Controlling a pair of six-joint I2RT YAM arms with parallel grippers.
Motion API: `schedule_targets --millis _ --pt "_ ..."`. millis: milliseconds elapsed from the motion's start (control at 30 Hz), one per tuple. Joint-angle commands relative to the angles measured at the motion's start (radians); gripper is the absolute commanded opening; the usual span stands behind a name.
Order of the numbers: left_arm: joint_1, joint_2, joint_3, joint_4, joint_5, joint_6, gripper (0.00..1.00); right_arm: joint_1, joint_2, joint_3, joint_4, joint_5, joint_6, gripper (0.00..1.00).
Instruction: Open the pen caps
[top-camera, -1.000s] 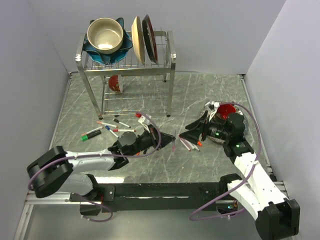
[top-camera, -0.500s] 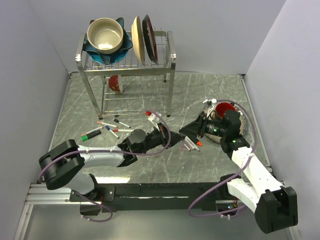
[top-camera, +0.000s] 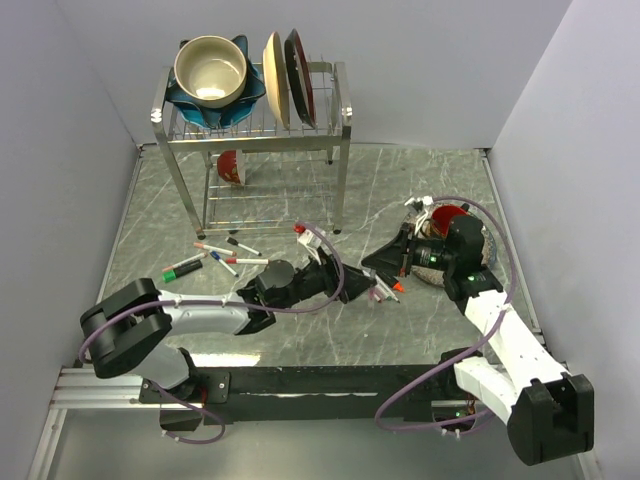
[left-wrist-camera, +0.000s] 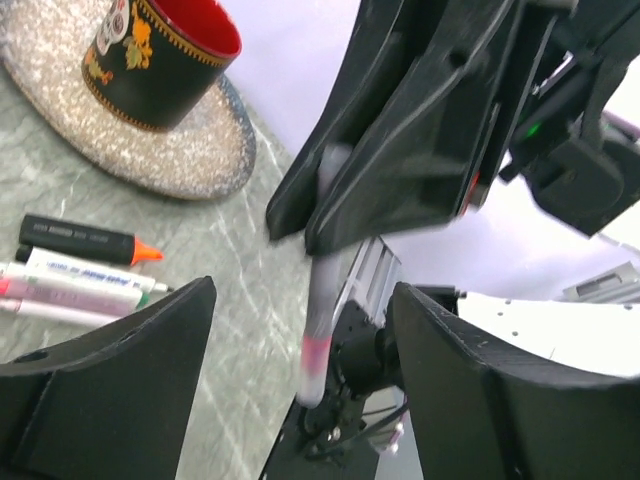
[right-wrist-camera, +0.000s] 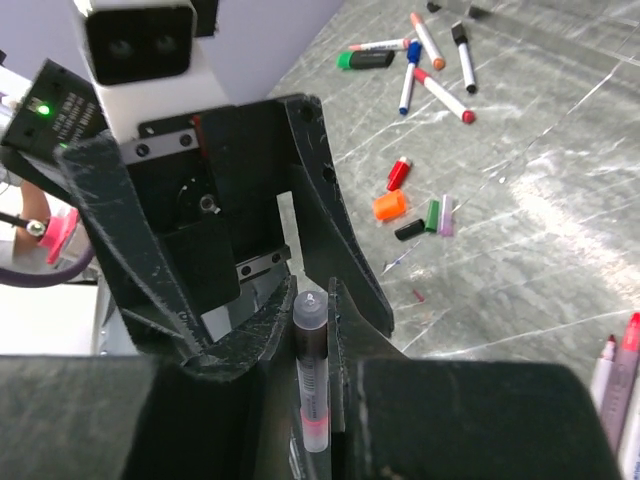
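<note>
Right hand (right-wrist-camera: 305, 330) clamps one pale pen (right-wrist-camera: 310, 375) with a pink band, and the pen sits between the wide-spread fingers of the left hand (left-wrist-camera: 300, 295), which grips nothing. Five loose caps (right-wrist-camera: 388, 205) (red, orange, green, black, lilac) lie together on the worktop (top-camera: 420, 190), with six scattered pens (right-wrist-camera: 445, 95) farther back and about four uncapped pens (left-wrist-camera: 85, 275) near a black-and-red cup (left-wrist-camera: 165, 55). Worktop is grey marbled, with a dish rack (top-camera: 255, 130) at the rear and plain pale walls (top-camera: 420, 60).

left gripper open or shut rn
Open: the left gripper's fingers stand wide apart in its wrist view, clear of the pen that the right gripper clamps.
</note>
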Motion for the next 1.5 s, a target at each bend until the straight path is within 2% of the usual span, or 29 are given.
schedule_targets --millis 0,267,367,400,500,567,700,800,867,900,1000,1100,1167,1333,1467 --pt "-0.005 -0.024 -0.038 0.041 0.059 0.026 0.77 -0.017 -0.022 0.041 0.005 -0.026 -0.031 0.0" --pt "-0.034 0.081 0.02 0.048 0.125 0.003 0.7 -0.034 -0.019 0.038 0.007 -0.014 -0.026 0.0" --pt "-0.034 0.121 0.049 0.058 0.151 -0.009 0.54 -0.04 -0.016 0.038 0.002 -0.007 -0.031 0.0" --pt "-0.036 0.137 0.057 0.055 0.159 -0.012 0.41 -0.039 -0.016 0.038 0.001 -0.007 -0.029 0.0" --pt "-0.034 0.153 0.068 0.067 0.168 -0.023 0.21 -0.043 -0.016 0.04 -0.004 -0.007 -0.032 0.0" --pt "-0.036 0.151 0.062 0.075 0.156 -0.029 0.22 -0.042 -0.014 0.04 -0.005 -0.009 -0.034 0.0" --pt "-0.036 0.139 0.056 0.071 0.137 -0.029 0.39 -0.043 -0.013 0.04 -0.007 -0.012 -0.035 0.0" --pt "-0.036 0.138 0.065 0.061 0.129 -0.028 0.4 -0.043 -0.011 0.04 -0.005 -0.01 -0.035 0.0" --pt "-0.034 0.147 0.08 0.055 0.136 -0.028 0.35 -0.043 -0.01 0.041 -0.007 -0.01 -0.038 0.0" --pt "-0.036 0.15 0.091 0.054 0.142 -0.028 0.23 -0.043 -0.01 0.044 -0.01 -0.007 -0.044 0.0" --pt "-0.034 0.159 0.094 0.06 0.162 -0.029 0.01 -0.052 -0.008 0.064 -0.039 -0.007 -0.084 0.0" --pt "-0.037 0.151 0.037 0.077 0.191 -0.049 0.01 -0.106 -0.017 0.115 -0.128 0.029 -0.161 0.0" --pt "-0.042 0.141 0.007 0.065 0.214 -0.052 0.01 -0.177 -0.028 0.133 -0.148 0.034 -0.15 0.0" --pt "-0.094 0.11 -0.096 -0.012 0.28 -0.038 0.01 -0.281 0.048 0.216 -0.076 -0.026 -0.011 0.0" --pt "-0.112 0.031 -0.19 -0.014 0.249 -0.054 0.01 -0.315 0.09 0.288 -0.011 0.008 0.07 0.0"
